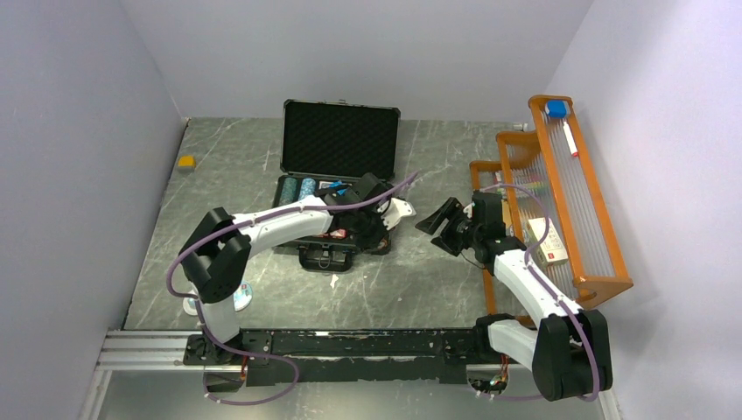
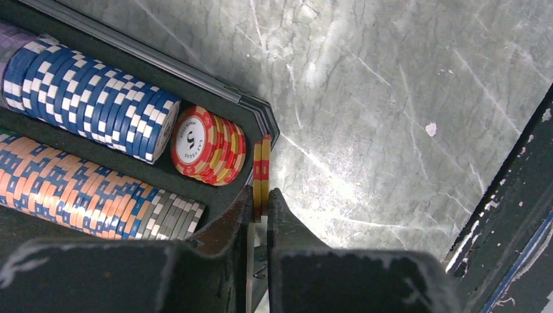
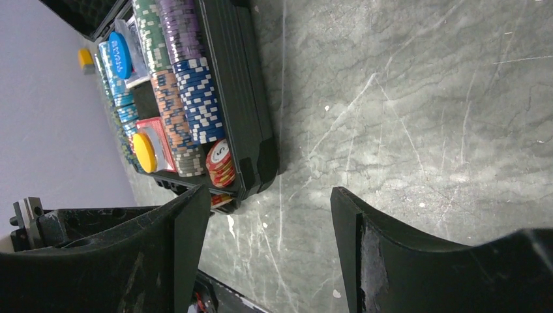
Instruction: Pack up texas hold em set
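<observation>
The black briefcase lies open at the table's middle, foam-lined lid up. Its tray holds rows of striped poker chips, a short red-and-yellow stack, a red card deck, a yellow disc and a blue disc. My left gripper is shut on two red-and-yellow chips, held edge-on just over the case's right front corner. My right gripper is open and empty above the bare table, right of the case.
An orange wooden rack stands at the right with a boxed item and a blue-capped item on it. A small yellow block lies at the far left. A round disc lies near the left arm's base. A black rail runs along the near edge.
</observation>
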{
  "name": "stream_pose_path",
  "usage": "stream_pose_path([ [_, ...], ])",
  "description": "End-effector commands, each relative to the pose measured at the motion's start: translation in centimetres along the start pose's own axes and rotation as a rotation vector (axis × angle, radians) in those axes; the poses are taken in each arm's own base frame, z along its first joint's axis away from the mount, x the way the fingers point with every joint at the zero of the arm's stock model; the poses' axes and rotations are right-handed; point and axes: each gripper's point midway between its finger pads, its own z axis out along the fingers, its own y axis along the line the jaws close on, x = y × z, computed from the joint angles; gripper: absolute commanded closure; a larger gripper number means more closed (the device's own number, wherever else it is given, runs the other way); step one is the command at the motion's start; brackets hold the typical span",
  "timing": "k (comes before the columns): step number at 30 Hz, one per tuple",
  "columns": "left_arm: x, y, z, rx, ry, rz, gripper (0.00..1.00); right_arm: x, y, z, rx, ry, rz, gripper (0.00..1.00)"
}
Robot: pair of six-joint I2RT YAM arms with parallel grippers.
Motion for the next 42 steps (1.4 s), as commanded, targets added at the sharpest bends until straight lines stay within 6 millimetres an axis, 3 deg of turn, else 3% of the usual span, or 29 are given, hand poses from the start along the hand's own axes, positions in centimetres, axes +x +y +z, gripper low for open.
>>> stream_pose_path([
  [1,-0.7,2.4,-0.4,-0.121,0.004,0.022,0.93,-0.1,0.1,-0.1,-0.024,-0.004,-0.016,0.28],
  [9,-1.2,2.7,-1.1,-0.138,-0.008,0.040,0.93,-0.1,0.2,0.0,-0.027,0.001,-0.015,0.29],
  [19,-2.2,1.3,-1.7,-0.055,-0.016,0.068,0.93,0.3,-0.1,0.1,-0.029,0.015,-0.011,0.29],
  [29,-1.2,-0.2,-0.8,0.041,0.005,0.063,0.93,0.5,-0.3,0.1,-0.027,0.019,-0.012,0.29],
  [36,-0.8,0.4,0.0,0.020,0.034,0.061,0.93,0.6,-0.3,0.2,-0.026,0.021,-0.010,0.29],
  [42,-0.2,2.1,0.7,-0.070,0.081,0.040,0.93,0.6,-0.4,0.1,-0.025,0.023,-0.010,0.29],
])
